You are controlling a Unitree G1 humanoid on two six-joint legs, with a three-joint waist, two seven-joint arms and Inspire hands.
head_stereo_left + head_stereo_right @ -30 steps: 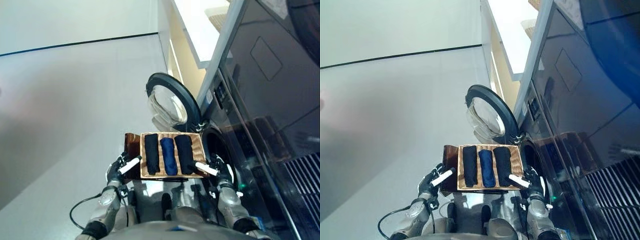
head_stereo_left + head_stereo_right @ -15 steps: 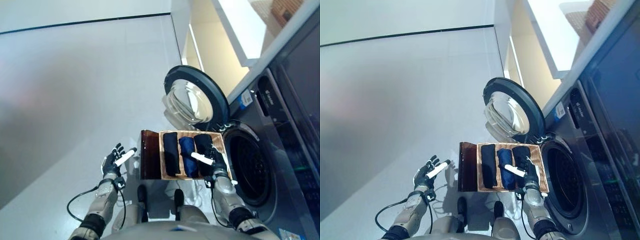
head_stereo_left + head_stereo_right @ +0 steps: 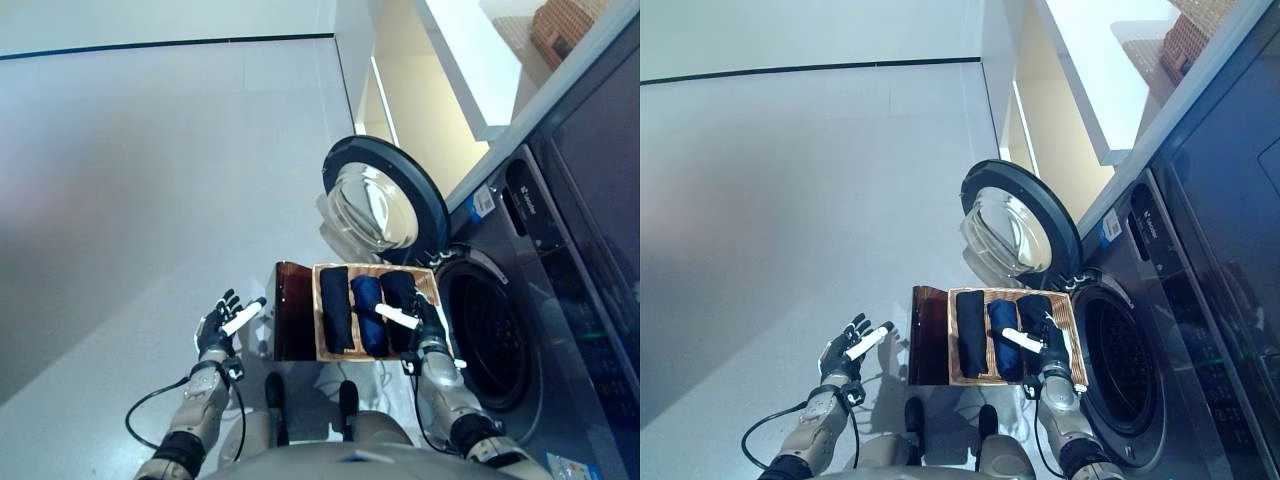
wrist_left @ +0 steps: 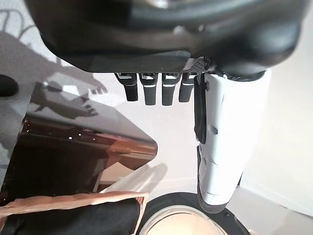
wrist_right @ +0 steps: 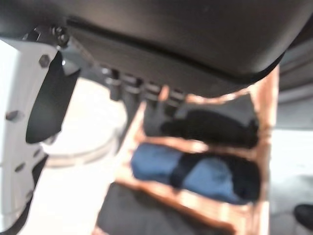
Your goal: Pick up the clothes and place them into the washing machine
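Note:
A shallow wicker basket [image 3: 318,325] rests on a low dark brown box [image 3: 292,325] beside the washing machine [image 3: 520,300]. It holds rolled clothes side by side: a black roll [image 3: 336,310], a blue roll [image 3: 366,312] and another black roll [image 3: 400,295]. My right hand [image 3: 430,335] hovers open over the basket's end nearest the drum, above the black roll; the right wrist view shows the rolls [image 5: 195,171] past its straight fingers. My left hand [image 3: 212,332] is open over the floor, apart from the box.
The machine's round door [image 3: 385,200] stands open behind the basket, and the dark drum opening [image 3: 490,330] is right of it. A white counter [image 3: 470,60] with a wicker box [image 3: 565,25] lies beyond. Grey floor spreads to the left.
The camera has shifted. My left hand has drawn away from the basket's edge to the left. My right hand has moved from the basket's edge to above the clothes.

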